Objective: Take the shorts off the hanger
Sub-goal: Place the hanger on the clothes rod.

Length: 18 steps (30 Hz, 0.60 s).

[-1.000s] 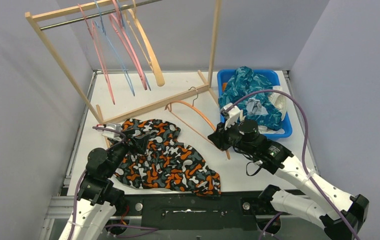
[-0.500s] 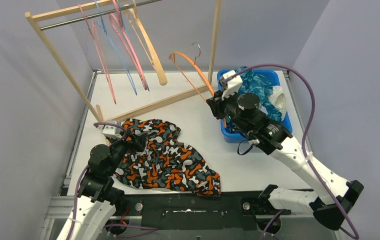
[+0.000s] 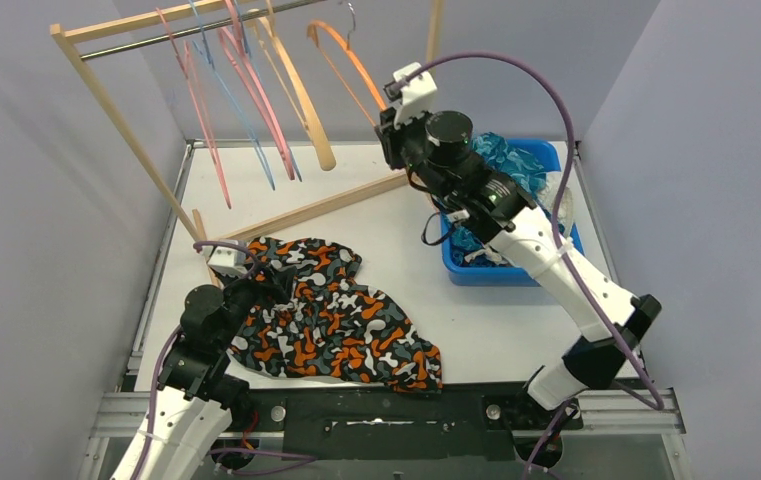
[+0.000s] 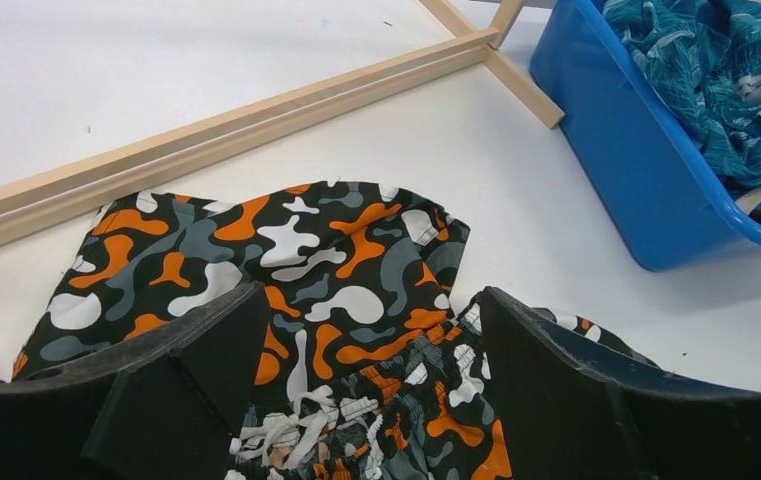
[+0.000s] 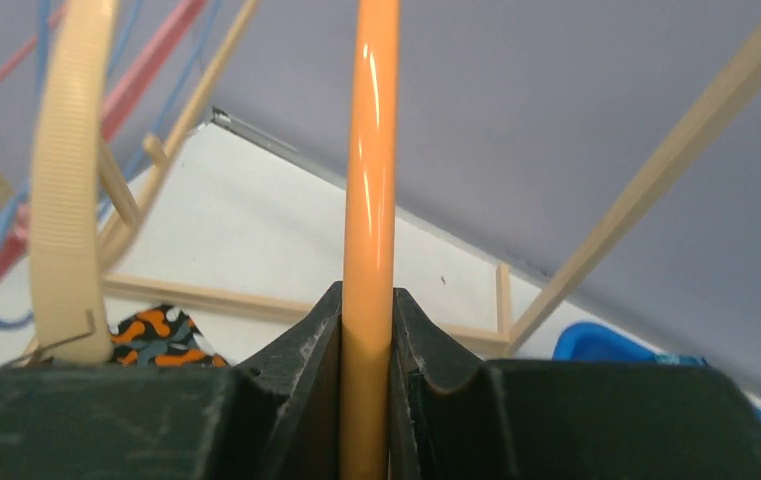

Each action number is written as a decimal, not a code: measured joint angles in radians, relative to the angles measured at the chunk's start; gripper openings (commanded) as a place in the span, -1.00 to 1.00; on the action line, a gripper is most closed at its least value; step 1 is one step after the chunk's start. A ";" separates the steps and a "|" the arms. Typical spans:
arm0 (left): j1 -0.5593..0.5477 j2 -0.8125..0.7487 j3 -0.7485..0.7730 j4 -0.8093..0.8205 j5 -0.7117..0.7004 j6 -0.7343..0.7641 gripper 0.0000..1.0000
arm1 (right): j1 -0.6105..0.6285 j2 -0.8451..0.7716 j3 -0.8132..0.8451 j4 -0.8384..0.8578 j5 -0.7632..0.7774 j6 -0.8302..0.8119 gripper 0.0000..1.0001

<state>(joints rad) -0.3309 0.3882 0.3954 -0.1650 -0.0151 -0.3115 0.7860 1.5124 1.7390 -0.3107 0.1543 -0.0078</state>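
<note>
Shorts [image 3: 331, 320] lie free on the table [image 3: 356, 205] beneath your released left pincer [image 4: 371, 335]. Right pincer [image 5: 366, 335] clenches the hanger [image 5: 371, 150]: seat its hook squarely over the rail [image 3: 196, 31] before letting go.

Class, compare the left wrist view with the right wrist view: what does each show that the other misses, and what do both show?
Left wrist only: the open left gripper and the white drawstring of the camouflage shorts. Right wrist only: the right gripper shut on the orange hanger, a cream hanger beside it. Both: the shorts, a blue bin, the wooden rack's base.
</note>
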 measured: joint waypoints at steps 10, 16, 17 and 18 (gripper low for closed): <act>0.000 0.001 0.000 -0.004 0.000 0.002 0.55 | 0.021 0.313 0.499 -0.160 -0.010 -0.064 -1.00; 0.000 0.001 0.000 -0.004 0.000 0.002 0.55 | 0.021 0.428 0.666 -0.246 -0.025 -0.076 -1.00; 0.000 0.001 0.000 -0.004 0.000 0.002 0.55 | 0.020 0.433 0.677 -0.251 -0.027 -0.079 -1.00; 0.000 0.001 0.000 -0.004 0.000 0.002 0.55 | 0.020 0.434 0.681 -0.259 -0.028 -0.082 -1.00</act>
<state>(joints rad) -0.3309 0.3893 0.3958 -0.1692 -0.0151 -0.3092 0.8059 1.9461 2.4195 -0.5697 0.1265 -0.0902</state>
